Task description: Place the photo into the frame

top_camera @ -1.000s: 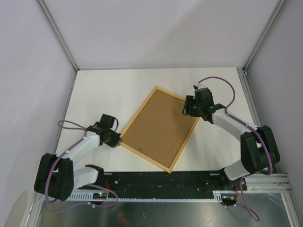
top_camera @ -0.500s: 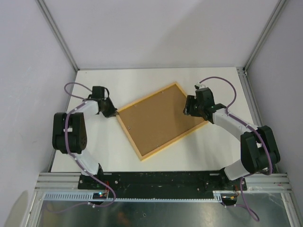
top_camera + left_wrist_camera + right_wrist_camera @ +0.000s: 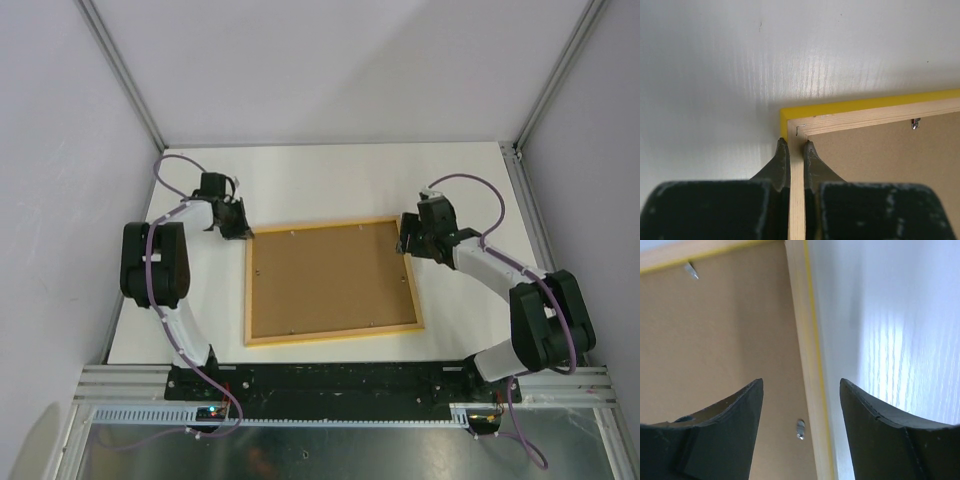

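We see the frame [image 3: 330, 334] lying back-up on the bench [image 3: 330, 180], its near edge close to the arm bases, with bare white surface beyond its far edge and on both sides. Our left pincer [image 3: 241, 233] is clamped on the far-left corner rail. Our right pincer [image 3: 405, 243] gapes astride the right rail.

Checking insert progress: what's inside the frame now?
The frame lies back up. Inside it only the brown backing board shows, with metal clips at its edge. No photo is visible; anything under the board is covered.
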Controlling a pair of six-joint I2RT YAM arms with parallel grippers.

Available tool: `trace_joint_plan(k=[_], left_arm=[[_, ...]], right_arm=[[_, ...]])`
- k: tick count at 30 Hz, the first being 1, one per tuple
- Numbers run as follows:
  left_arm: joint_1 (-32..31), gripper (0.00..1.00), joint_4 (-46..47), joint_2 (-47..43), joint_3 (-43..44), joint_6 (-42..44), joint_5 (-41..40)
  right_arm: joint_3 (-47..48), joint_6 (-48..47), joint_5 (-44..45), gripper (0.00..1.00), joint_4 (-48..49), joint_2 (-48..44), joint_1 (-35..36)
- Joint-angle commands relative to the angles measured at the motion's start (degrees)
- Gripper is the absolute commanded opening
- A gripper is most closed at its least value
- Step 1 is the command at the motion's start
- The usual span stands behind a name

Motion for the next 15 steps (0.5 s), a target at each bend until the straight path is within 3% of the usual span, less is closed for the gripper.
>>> trace_joint_plan(k=[1,8,15], left_arm=[[-0.5,0.0,0.7,-0.2,2.8,-1.4,-0.7],[-1.4,0.0,0.9,-1.4,3.5,-4.2,-3.0],[-1.6,0.0,0.8,-1.7,4.4,-4.4,-3.4]], right_arm=[[-4.3,1.0,0.8,0.68,-1.5,-5.0,0.9],[-10.3,4.9,6.0,0.71,-5.1,-10.8,6.7],[-11.8,6.1,6.5,0.68,-2.7,-8.1,7.5]])
